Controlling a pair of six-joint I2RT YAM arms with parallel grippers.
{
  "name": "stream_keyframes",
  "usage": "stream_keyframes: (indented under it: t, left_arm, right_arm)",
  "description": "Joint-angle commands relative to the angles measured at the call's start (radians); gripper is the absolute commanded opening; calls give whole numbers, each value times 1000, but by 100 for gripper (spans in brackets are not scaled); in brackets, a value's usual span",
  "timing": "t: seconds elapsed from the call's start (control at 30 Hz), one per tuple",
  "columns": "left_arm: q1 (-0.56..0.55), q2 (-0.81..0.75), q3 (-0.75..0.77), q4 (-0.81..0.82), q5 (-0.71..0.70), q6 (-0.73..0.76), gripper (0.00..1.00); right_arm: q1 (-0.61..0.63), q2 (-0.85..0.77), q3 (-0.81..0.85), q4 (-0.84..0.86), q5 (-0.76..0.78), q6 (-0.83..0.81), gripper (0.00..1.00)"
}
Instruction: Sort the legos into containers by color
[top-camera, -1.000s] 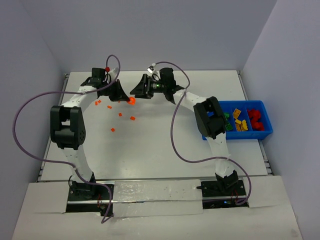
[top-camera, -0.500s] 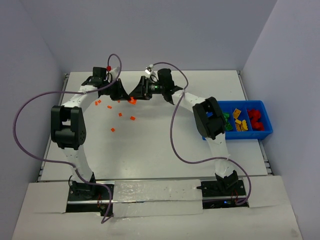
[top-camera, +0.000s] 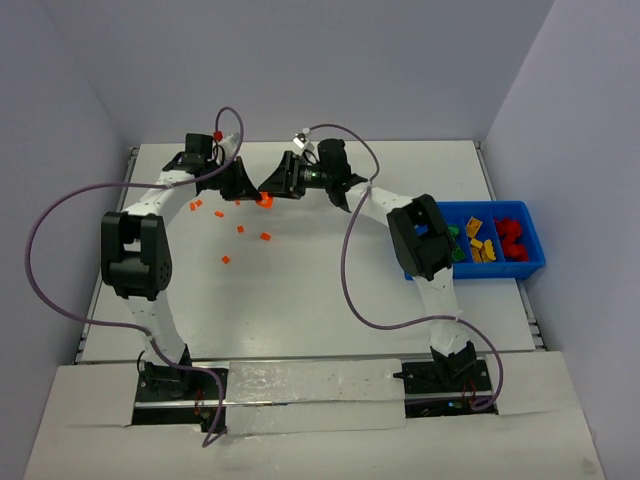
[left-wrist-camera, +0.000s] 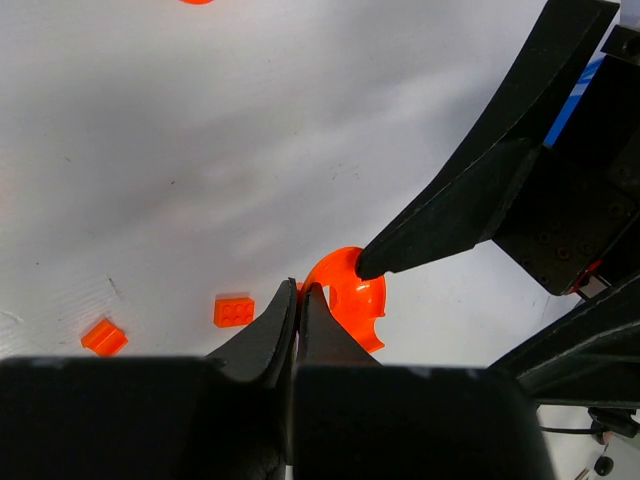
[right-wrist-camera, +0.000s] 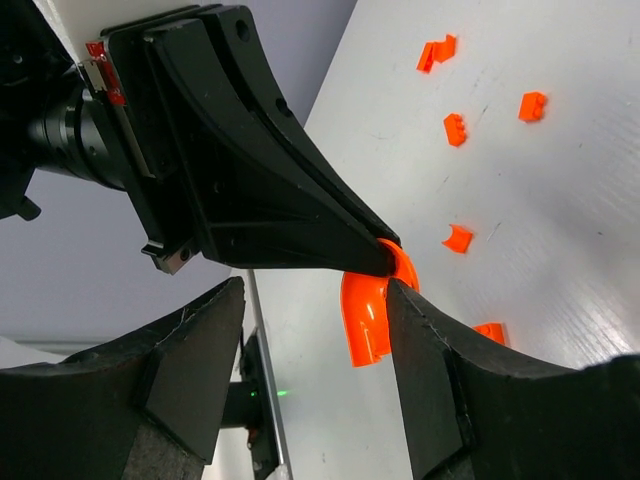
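2 white arms (top-camera: 160, 325), black joints (top-camera: 135, 255), purple cables (top-camera: 38, 232).

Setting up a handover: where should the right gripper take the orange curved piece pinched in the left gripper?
Probably its free end: the orange curved piece sticks out past the left gripper, which pinches only one edge. Come from opposite, the right gripper straddling that end.
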Motion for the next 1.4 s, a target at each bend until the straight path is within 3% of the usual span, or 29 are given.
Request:
stream_keyframes:
  t: [0.0, 0.5, 0.73, 1.0, 1.23, 1.37]
  left_arm:
    - [-9, -73, 14, 12, 45, 6, 0]
    - [-21, -64, -8, 6, 50, 2, 0]
    - [-22, -76, -6, 13, 69, -1, 0]
    - [-24, -83, 17, 34, 66, -16, 0]
    - [-25, -90, 21, 55, 56, -22, 0]
    - [-25, -104, 11, 74, 41, -27, 0]
  right_arm:
    - [-4, -91, -21, 34, 53, -40, 67]
    - [-21, -109, -29, 67, 48, -29, 67]
    - [-19, -106, -3, -67, 119, -123, 65]
    - [-13, -83, -3, -85, 45, -119, 61]
    - [1, -73, -29, -54, -27, -81, 44]
    - [1, -75, -63, -18, -42, -48, 40]
